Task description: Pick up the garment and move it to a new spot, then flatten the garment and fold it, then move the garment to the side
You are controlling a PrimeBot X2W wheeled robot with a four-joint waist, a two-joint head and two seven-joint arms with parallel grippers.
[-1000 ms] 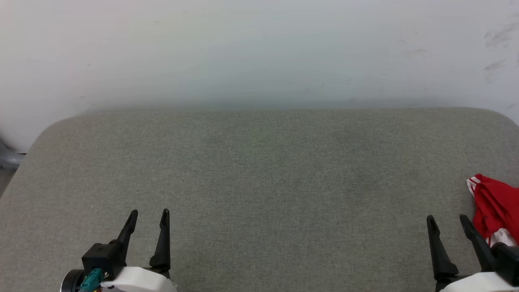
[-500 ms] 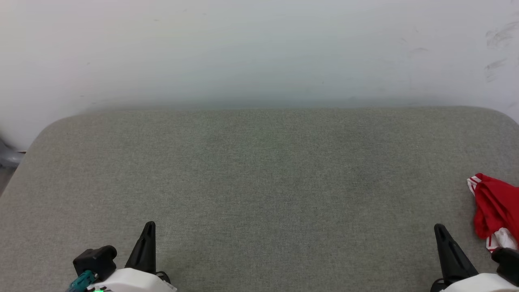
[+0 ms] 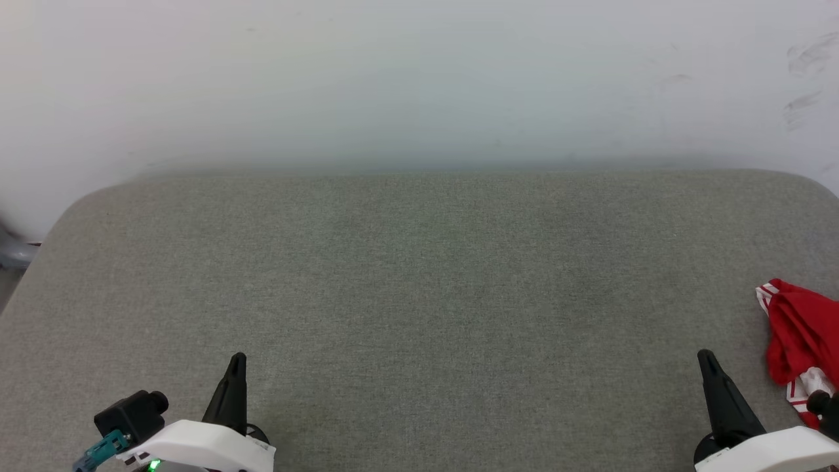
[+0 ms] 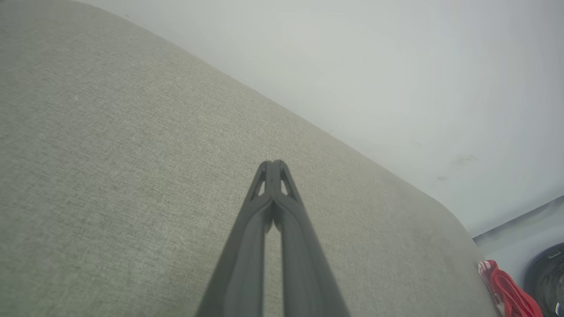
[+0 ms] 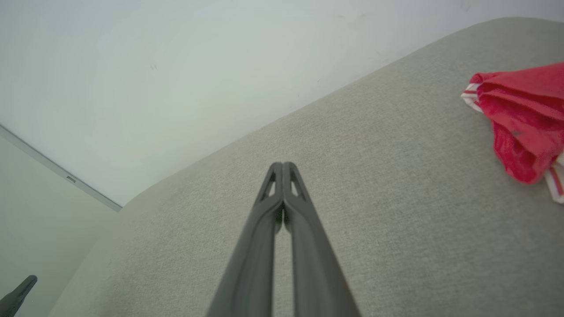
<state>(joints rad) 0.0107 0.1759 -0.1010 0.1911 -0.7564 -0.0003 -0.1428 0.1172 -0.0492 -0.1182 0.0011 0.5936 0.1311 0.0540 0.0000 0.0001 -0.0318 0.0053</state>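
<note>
The garment is a crumpled red bundle with red-white striped trim, lying at the right edge of the grey padded surface and partly cut off by the frame. It also shows at upper right as the garment and at the far lower right as the garment. My right gripper is shut and empty, just left of the garment and apart from it; its fingertips touch. My left gripper is shut and empty at the lower left, its fingertips pressed together above bare fabric.
A pale wall rises behind the padded surface, whose far corners are rounded. A grey object sits past the left edge. A dark round object lies beyond the surface's right end.
Both grippers have gone from open to shut. Both have dipped slightly and tilted. The garment has not moved.
</note>
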